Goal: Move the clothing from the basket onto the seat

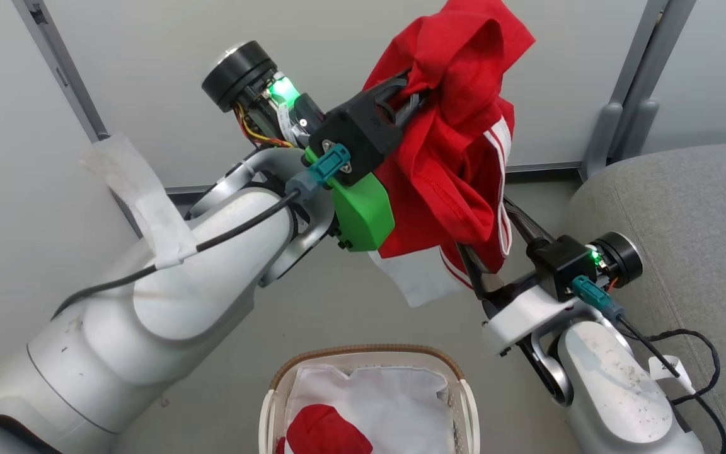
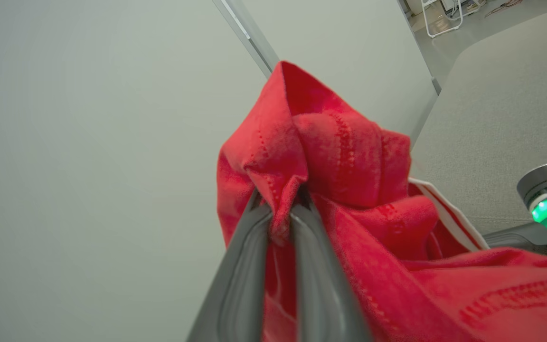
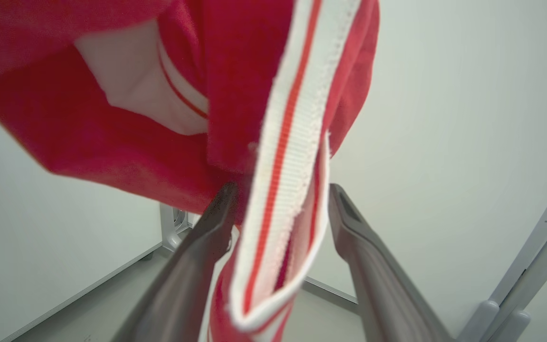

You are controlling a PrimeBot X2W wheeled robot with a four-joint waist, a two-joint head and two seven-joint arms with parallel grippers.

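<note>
head view: the left gripper (image 1: 414, 94), black with a green plastic guard (image 1: 363, 211) at its base, is held high. its long dark fingers run into a bright red soft fabric garment with white stripe trim and a white panel (image 1: 457, 151). this red garment hangs in the air from those fingers, well above the small oval white perforated plastic basket with a brown woven rim (image 1: 369, 349) at the bottom edge. in the basket lie a plain white cloth liner (image 1: 394, 394) and, on top of it, a second red piece (image 1: 322, 432). the right gripper (image 1: 486, 255) reaches up from the lower right, its fingers passing under the garment's lower hem. the large grey fabric-upholstered seat (image 1: 684, 202) is at the right, just beside the right arm.

left wrist view: the two dark fingers (image 2: 240, 285) are clenched on a bunched fold of the red garment, which is pinched at their tips and drapes down to the right. the seat lies beyond it.

right wrist view: the fingers (image 3: 193, 266) stand wide apart, released. a white-and-red striped band of the garment hangs loose between them, not pinched. red cloth lies against the tip of the finger on this view's left. whether the band touches the other finger i cannot tell.
</note>
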